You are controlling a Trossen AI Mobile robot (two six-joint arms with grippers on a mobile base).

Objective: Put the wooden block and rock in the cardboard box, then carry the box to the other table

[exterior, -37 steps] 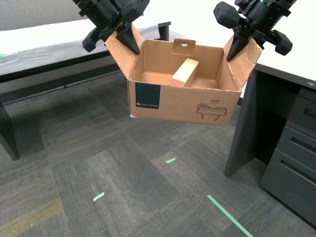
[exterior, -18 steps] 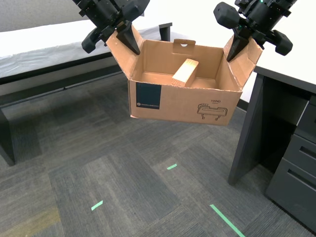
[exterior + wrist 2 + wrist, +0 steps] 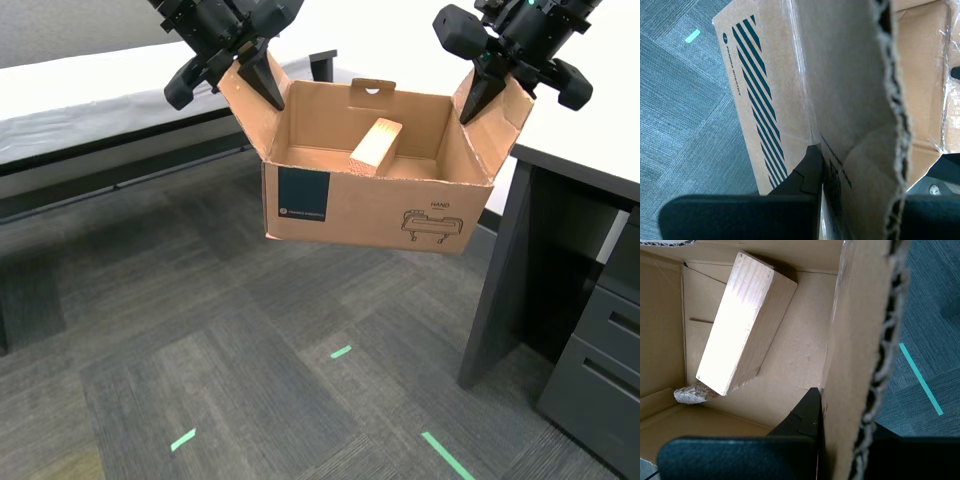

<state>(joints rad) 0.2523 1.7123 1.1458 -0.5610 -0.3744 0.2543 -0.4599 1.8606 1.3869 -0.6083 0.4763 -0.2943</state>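
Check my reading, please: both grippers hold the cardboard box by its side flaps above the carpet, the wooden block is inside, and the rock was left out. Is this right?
Not quite: the rock is inside the cardboard box too, tucked under the low end of the wooden block, as the first wrist view shows. The rest holds: my first gripper and my second gripper each clamp a side flap, with the box above the carpet.

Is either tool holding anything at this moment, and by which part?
Both hold the cardboard box in the air, each shut on a side flap: first tool, second tool.
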